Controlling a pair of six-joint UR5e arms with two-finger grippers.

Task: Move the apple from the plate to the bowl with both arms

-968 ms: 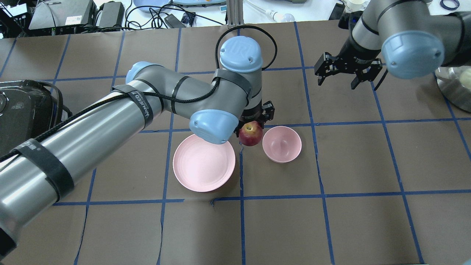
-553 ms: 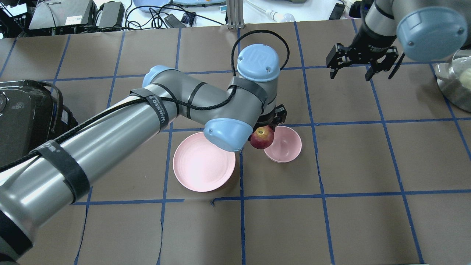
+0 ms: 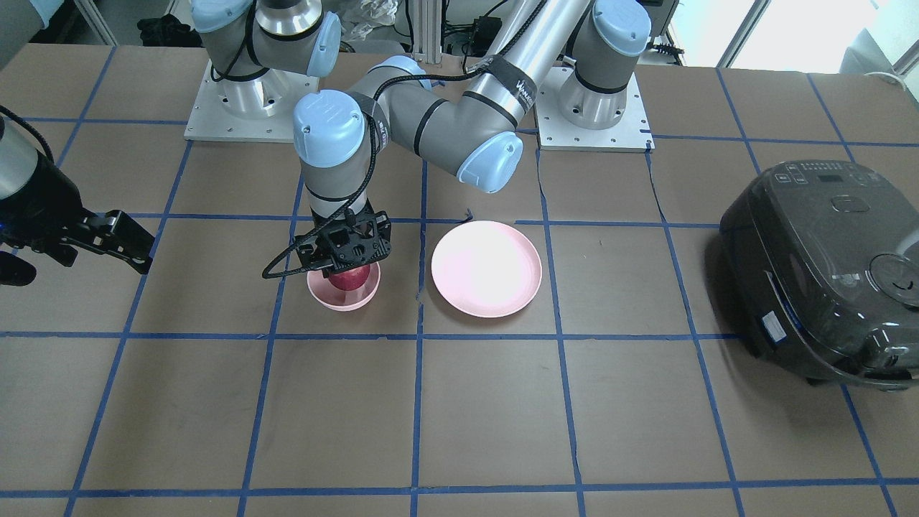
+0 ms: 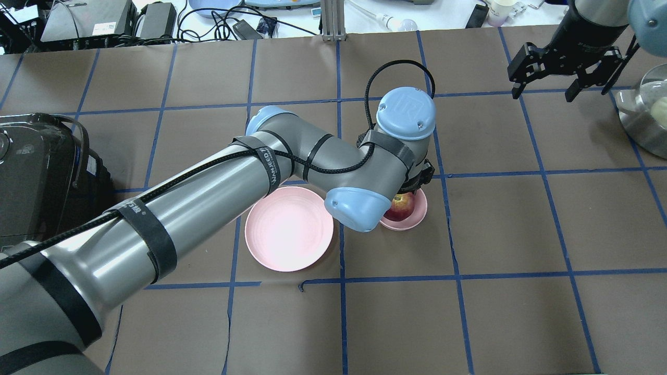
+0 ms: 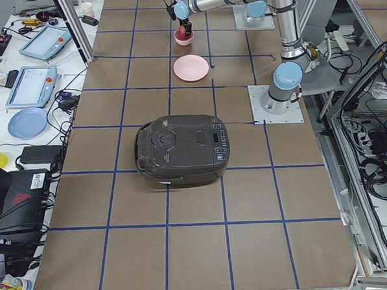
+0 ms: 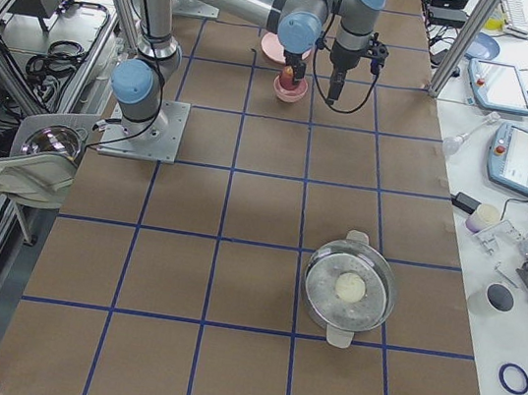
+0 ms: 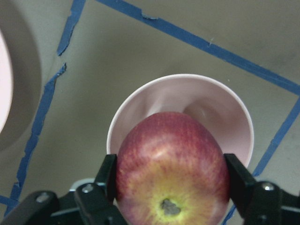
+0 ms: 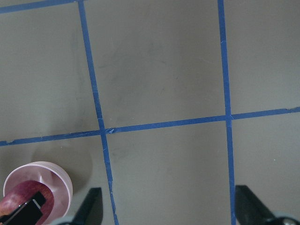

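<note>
My left gripper [image 7: 171,180] is shut on the red apple [image 7: 171,164], one finger on each side, yellowish stem end toward the camera. It holds the apple [image 4: 402,206] at the mouth of the small pink bowl [image 4: 418,214]. In the front view the apple [image 3: 350,278] sits low inside the bowl's rim [image 3: 343,301]. I cannot tell if it touches the bottom. The pale-pink plate [image 4: 289,229] lies empty just left of the bowl. My right gripper [image 4: 543,92] is open and empty, far off at the table's back right.
A black rice cooker [image 4: 36,172] stands at the left edge. A steel pot [image 4: 646,122] holding a pale round thing stands at the right edge. My left arm's elbow [image 4: 359,205] hangs over the gap between plate and bowl.
My left gripper has carried the apple to the right, from between plate and bowl to the bowl, and lowered it. My right gripper has drawn back to the far right.
</note>
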